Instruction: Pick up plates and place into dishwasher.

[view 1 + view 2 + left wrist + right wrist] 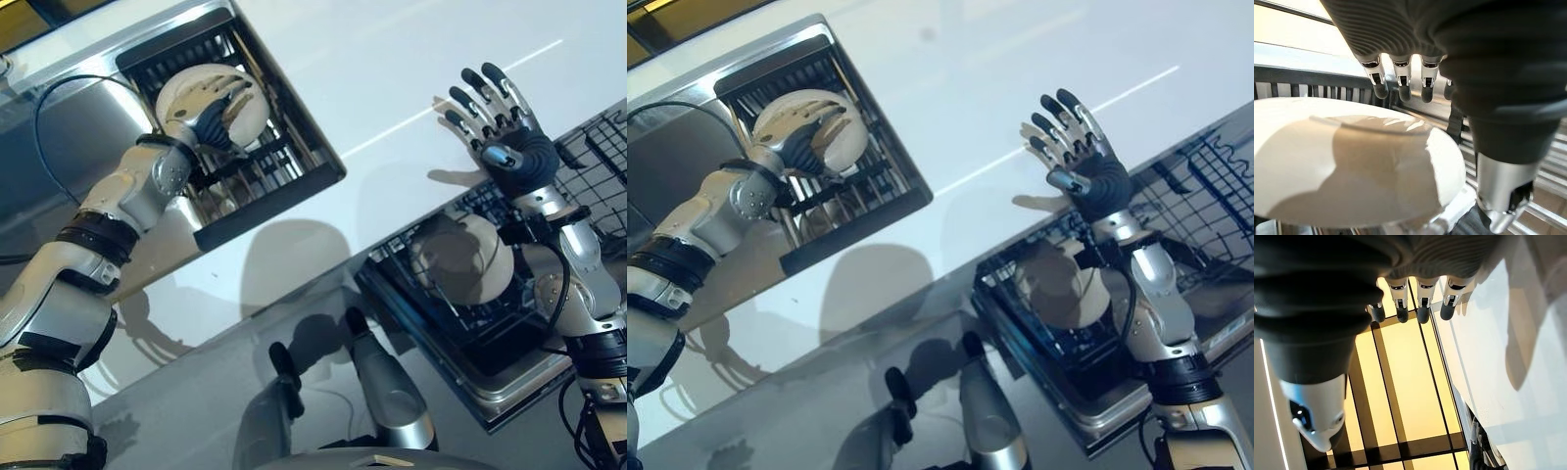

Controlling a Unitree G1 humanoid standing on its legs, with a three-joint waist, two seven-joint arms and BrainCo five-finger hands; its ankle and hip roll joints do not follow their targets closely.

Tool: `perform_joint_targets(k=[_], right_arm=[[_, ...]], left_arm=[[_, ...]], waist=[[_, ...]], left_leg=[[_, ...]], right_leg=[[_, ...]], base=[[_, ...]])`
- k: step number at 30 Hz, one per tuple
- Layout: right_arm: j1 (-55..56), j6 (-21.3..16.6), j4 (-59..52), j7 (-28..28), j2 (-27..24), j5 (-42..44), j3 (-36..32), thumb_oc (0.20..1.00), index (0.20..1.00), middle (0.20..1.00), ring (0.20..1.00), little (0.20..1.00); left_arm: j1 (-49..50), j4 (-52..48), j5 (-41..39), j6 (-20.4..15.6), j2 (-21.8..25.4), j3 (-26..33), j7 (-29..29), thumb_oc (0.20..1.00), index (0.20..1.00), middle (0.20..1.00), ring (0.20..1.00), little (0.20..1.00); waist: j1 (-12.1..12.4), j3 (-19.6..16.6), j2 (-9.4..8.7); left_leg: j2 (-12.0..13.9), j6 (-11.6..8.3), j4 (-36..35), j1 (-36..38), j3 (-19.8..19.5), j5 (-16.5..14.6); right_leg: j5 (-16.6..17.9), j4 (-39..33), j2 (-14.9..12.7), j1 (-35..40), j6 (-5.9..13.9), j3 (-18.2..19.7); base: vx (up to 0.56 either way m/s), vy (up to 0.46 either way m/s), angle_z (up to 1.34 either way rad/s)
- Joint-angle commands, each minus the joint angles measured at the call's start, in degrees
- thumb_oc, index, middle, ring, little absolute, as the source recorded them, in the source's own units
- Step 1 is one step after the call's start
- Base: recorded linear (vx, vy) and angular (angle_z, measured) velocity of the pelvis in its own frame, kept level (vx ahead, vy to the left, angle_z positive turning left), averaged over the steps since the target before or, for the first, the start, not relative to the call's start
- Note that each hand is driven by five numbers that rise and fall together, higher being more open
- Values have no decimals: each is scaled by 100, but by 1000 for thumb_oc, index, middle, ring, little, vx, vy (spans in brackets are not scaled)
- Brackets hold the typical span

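Plate (211, 103) lies on the dish rack (257, 166) in the bench (392, 88), with the left robot hand (217, 116) flat over it. Left wrist view shows straight fingers (1380, 84). Right robot hand (500, 122) is raised, spread open, above another plate (462, 257) in the dishwasher basket (470, 323).

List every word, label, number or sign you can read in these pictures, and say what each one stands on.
None: no readable text shows anywhere.
The plate under the left robot hand is plain.
The plate in the dishwasher rack is plain too.
The right robot hand carries no markings.
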Motion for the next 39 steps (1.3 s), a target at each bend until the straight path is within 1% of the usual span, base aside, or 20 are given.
perform_joint_targets(k=[1,4,8,10,12,14,15,18,23,26,27,28,29,30,33,39], right_arm=[[-61,-107,-126,-63,121,-22,-233,1000,1000,1000,1000,1000],[-53,-137,-138,-48,145,-40,-257,1000,1000,1000,1000,1000],[-64,-180,-121,-6,140,-45,-286,1000,1000,1000,1000,1000],[-46,-200,-125,0,130,-33,-296,1000,1000,1000,1000,1000],[-59,-219,-123,-33,88,13,-299,1000,1000,1000,1000,1000],[-86,-246,-100,-41,35,72,-293,1000,1000,1000,1000,1000],[-86,-282,-84,-43,10,99,-284,1000,1000,1000,1000,1000],[-87,-301,-109,-99,20,111,-294,1000,1000,1000,1000,1000],[-141,-290,-202,-232,42,111,-272,1000,1000,1000,1000,1000],[-144,-239,-236,-243,120,59,-283,1000,1000,1000,1000,1000],[-152,-222,-249,-252,133,49,-282,1000,1000,1000,1000,1000],[-138,-225,-254,-237,155,37,-283,1000,1000,1000,1000,1000],[-135,-228,-259,-235,180,19,-284,1000,1000,1000,1000,1000],[-135,-224,-264,-236,191,15,-290,1000,1000,1000,1000,1000],[-163,-174,-290,-277,237,-18,-296,1000,1000,1000,1000,1000],[-199,-163,-287,-316,260,-46,-267,1000,1000,1000,1000,1000]], left_arm=[[-352,115,251,207,212,130,167,1000,1000,1000,1000,1000],[-384,170,562,312,204,51,209,1000,1000,1000,1000,1000],[-506,319,1327,706,275,-163,397,1000,1000,1000,1000,1000],[-590,448,1785,906,349,-352,584,1000,1000,1000,1000,1000],[-660,560,2272,1206,414,-505,774,1000,1000,1000,1000,1000],[-725,672,2373,1411,434,-612,932,1000,1000,1000,1000,1000],[-745,745,2510,1607,446,-682,1069,1000,1000,1000,1000,1000],[-721,906,2725,1861,421,-738,1278,1000,1000,1000,1000,1000],[-684,1107,2878,2123,300,-768,1452,1000,1000,1000,1000,1000],[-697,1227,2854,2166,225,-732,1474,1000,1000,1000,1000,1000],[-700,1247,2844,2164,207,-733,1460,871,871,871,871,871],[-705,1280,2820,2153,198,-732,1444,423,423,423,423,423],[-715,1297,2794,2151,186,-736,1435,244,244,244,244,244],[-723,1281,2789,2156,184,-740,1407,200,200,200,200,200],[-775,1311,2813,2170,153,-759,1358,200,200,200,200,200],[-881,1458,2759,2110,153,-802,1440,200,200,200,200,200]], waist=[[-75,-17,-228],[-87,17,-237],[-107,43,-241],[-123,40,-246],[-122,49,-258],[-125,61,-270],[-124,71,-280],[-114,75,-311],[-95,81,-357],[-95,65,-370],[-95,61,-371],[-97,58,-372],[-95,62,-374],[-92,67,-376],[-88,65,-379],[-83,50,-379]], left_leg=[[79,100,292,-559,-109,-20],[83,96,313,-603,-124,-12],[81,93,312,-661,-146,6],[86,86,295,-684,-139,18],[79,81,294,-733,-151,38],[84,78,295,-772,-152,50],[92,78,302,-803,-148,59],[106,72,311,-856,-148,66],[120,64,328,-931,-160,92],[131,61,316,-942,-154,105],[132,62,308,-940,-151,107],[139,60,305,-940,-141,108],[141,60,303,-944,-142,108],[142,60,304,-947,-143,108],[140,66,287,-940,-147,111],[147,63,297,-963,-148,112]], right_leg=[[170,-115,-195,-287,183,-331],[175,-100,-196,-319,168,-344],[192,-99,-193,-371,144,-357],[201,-105,-189,-397,132,-362],[222,-117,-185,-430,121,-363],[232,-117,-183,-465,115,-365],[240,-113,-184,-490,107,-369],[246,-105,-183,-537,98,-377],[245,-95,-176,-577,72,-410],[239,-99,-173,-580,63,-429],[241,-107,-173,-577,62,-434],[234,-113,-178,-570,58,-441],[231,-111,-179,-573,54,-450],[228,-110,-184,-571,53,-460],[221,-124,-186,-555,44,-479],[216,-126,-194,-560,36,-496]], base=[[0,0,0],[0,0,0],[0,0,0],[0,0,0],[0,0,0],[-34,-14,0],[-39,-19,0],[-31,-27,-4],[-12,-12,0],[0,0,0],[0,0,0],[0,0,0],[0,0,0],[0,0,0],[0,0,0],[-1,-1,-1]])
